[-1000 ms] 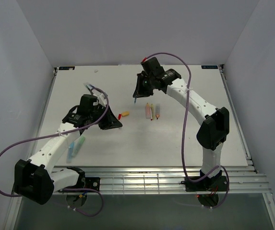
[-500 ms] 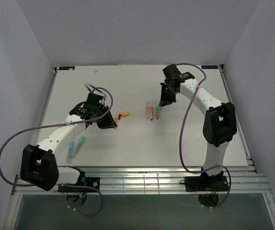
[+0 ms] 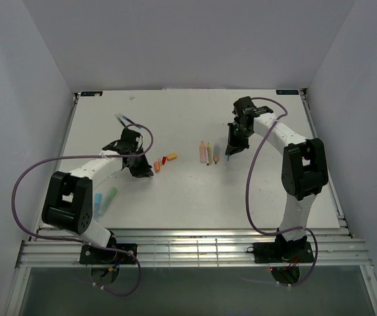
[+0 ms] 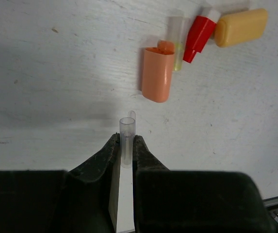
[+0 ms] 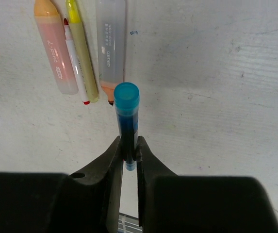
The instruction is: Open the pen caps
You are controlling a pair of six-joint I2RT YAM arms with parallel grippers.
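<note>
Clear cap [image 4: 127, 127] lies lengthwise in left end effector [image 4: 125, 139], mouth outward.

**Left arm** [image 3: 96, 170]: rises from its base at the near edge, on the left side. It folds back sharply at the elbow, and the forearm reaches across the left half of the table toward its middle. The wrist is angled downward.

**Left gripper** [image 4: 126, 141]: faces the table surface. The jaws are drawn almost together and clamp a clear cap [image 4: 127, 133], which projects past the fingertips.

**Right arm** [image 3: 277, 135]: rises from its base at the near edge, on the right side. The elbow sits close to the right edge, and the forearm extends toward the far edge. The wrist is bent back down.

**Right gripper** [image 5: 128, 145]: faces the table surface. The jaws are narrow and pinch a blue pen [image 5: 127, 109], which projects past the fingertips.
</note>
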